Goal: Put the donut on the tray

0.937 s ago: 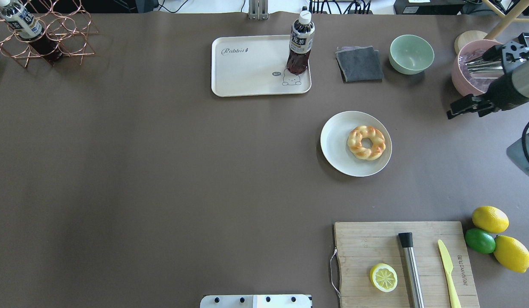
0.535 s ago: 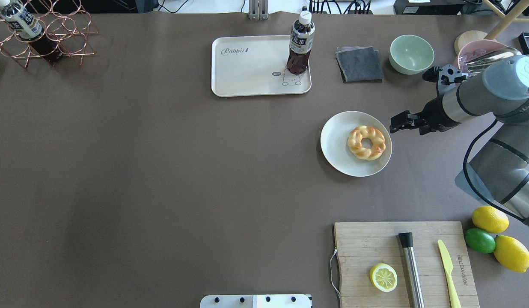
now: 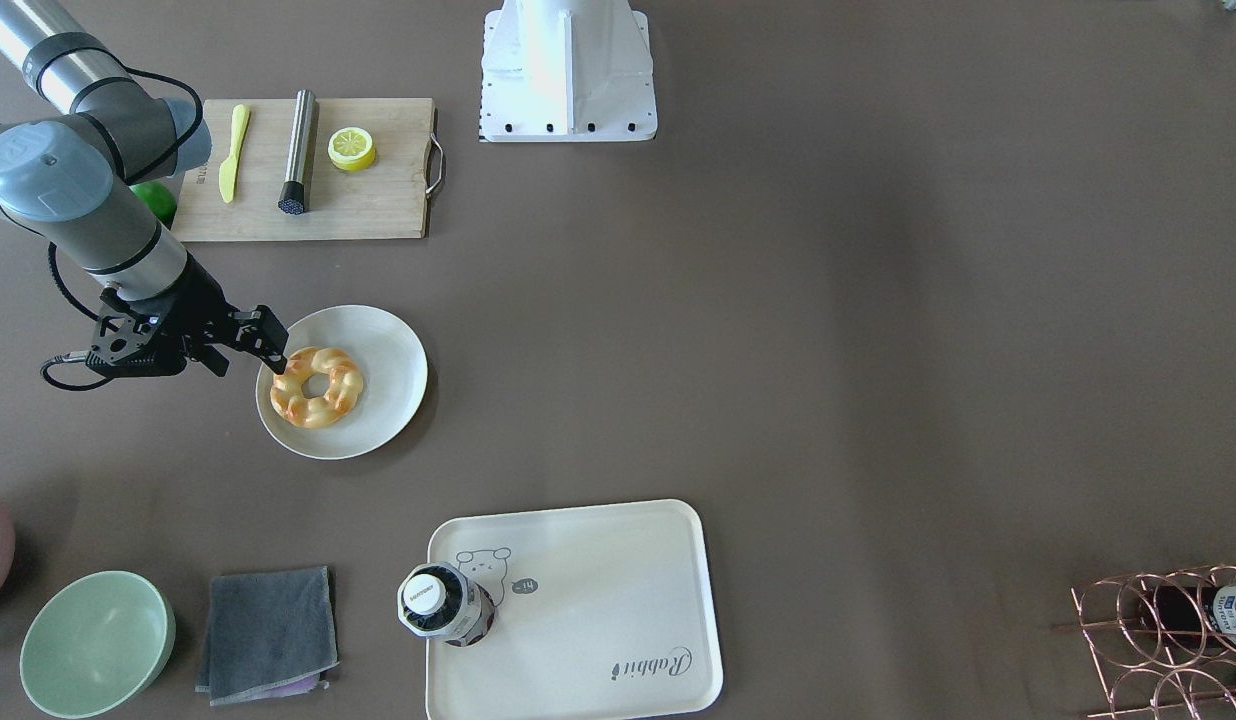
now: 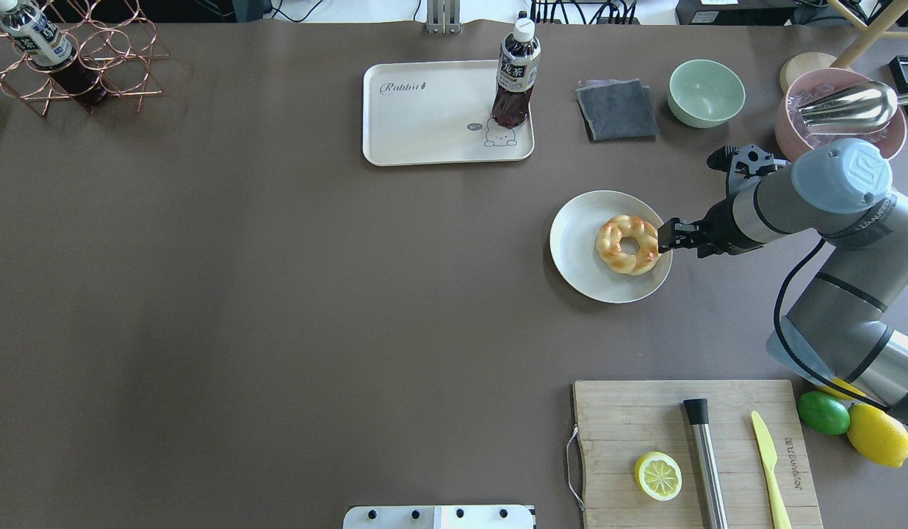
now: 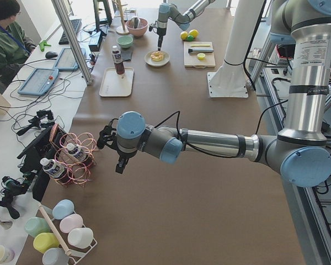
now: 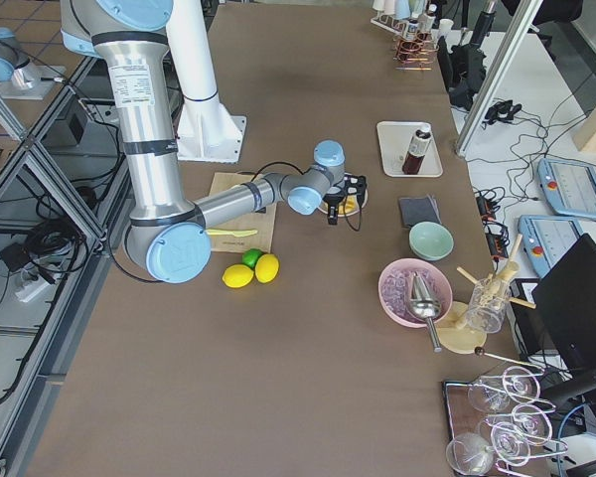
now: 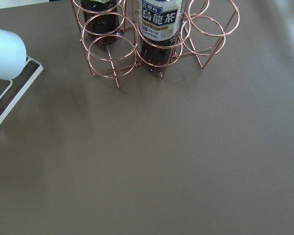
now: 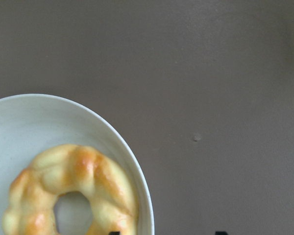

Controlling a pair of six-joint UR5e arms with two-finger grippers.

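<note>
Overhead exterior view puts the task near its start, with the reach under way but the donut not yet moved. From the left, a copper wire bottle rack point(image 4: 87, 59) stands at the far corner. Next is the cream-white rectangular tray point(image 4: 424, 125) with its bear drawing, well apart from the donut. It bears only a dark tea bottle with a white cap point(image 4: 516, 77), upright at its right end by the bear, and its left and middle lie bare. Then come a folded grey cloth point(image 4: 617, 110) and a pale green bowl point(image 4: 707, 92). The golden braided ring donut point(image 4: 629, 245) lies flat on a round white plate point(image 4: 575, 246) on the counter, not lifted. The right fingers point(image 4: 665, 235) hover at the donut's right edge, spread apart and gripping nothing. What is left, I judge, is to close on it, lift it, carry it clear of the bottle and set it down. The left fingers point(image 5: 121, 163) hang near the rack, and I cannot tell whether they are spread or closed.
</note>
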